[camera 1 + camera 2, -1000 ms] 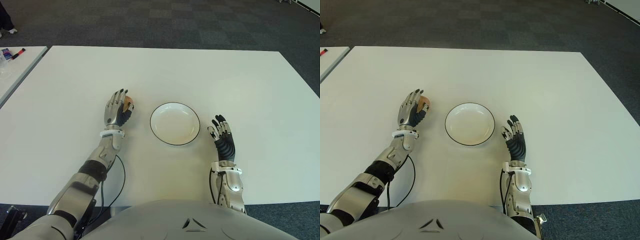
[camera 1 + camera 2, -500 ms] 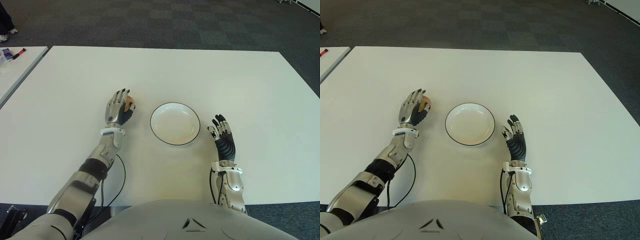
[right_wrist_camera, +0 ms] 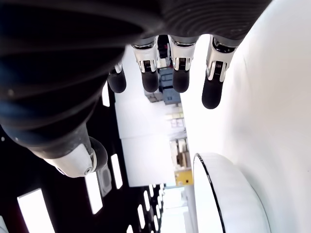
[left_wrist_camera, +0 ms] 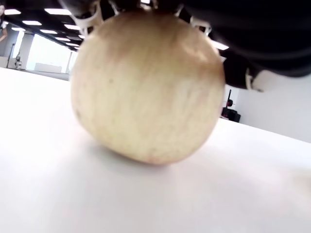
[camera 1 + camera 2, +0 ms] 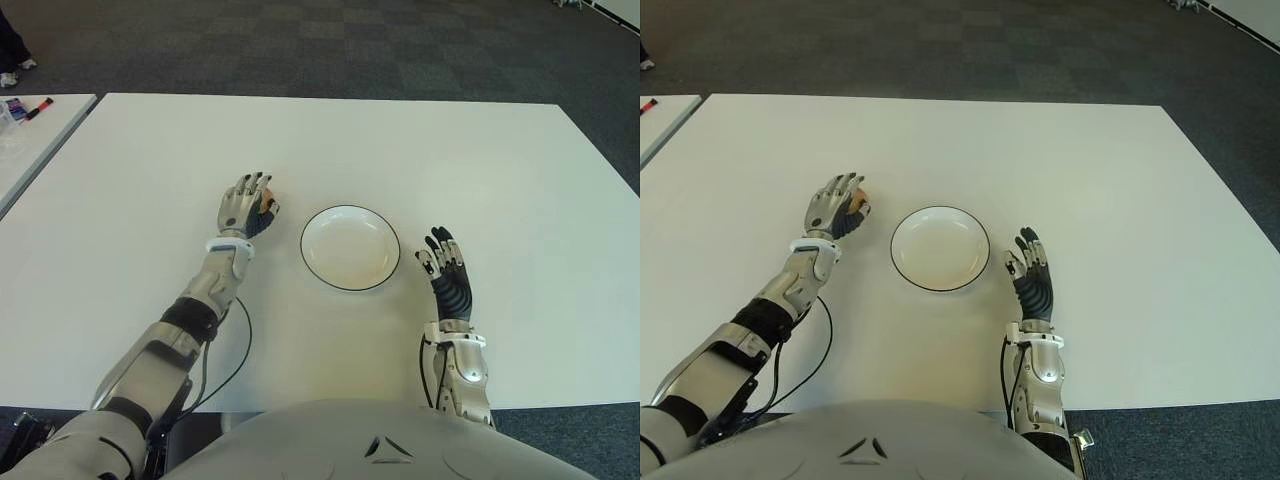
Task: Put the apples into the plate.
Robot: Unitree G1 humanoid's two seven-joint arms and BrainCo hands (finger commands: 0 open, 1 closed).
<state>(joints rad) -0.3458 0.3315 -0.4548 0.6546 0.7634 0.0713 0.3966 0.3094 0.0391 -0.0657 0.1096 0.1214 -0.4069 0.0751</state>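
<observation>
A yellowish apple [image 4: 146, 82] rests on the white table [image 5: 420, 150], just left of the plate. My left hand [image 5: 248, 202] lies over it, fingers open and nearly straight, which mostly hides it in the eye views. The white plate [image 5: 304, 250] with a thin dark rim holds nothing. To the right of the plate, my right hand [image 5: 445, 268] shows with fingers [image 3: 210, 94] spread and holding nothing; the plate's rim [image 3: 214, 194] appears beside it in the right wrist view.
A second table [image 5: 30, 140] stands at the far left with markers [image 5: 35, 103] on it. A person's shoe [image 5: 10, 72] shows on the dark carpet at the upper left. A black cable [image 5: 236, 350] loops beside my left forearm.
My left hand has moved forward and over the apple, and its fingers have stayed open. The right hand and the plate have not moved.
</observation>
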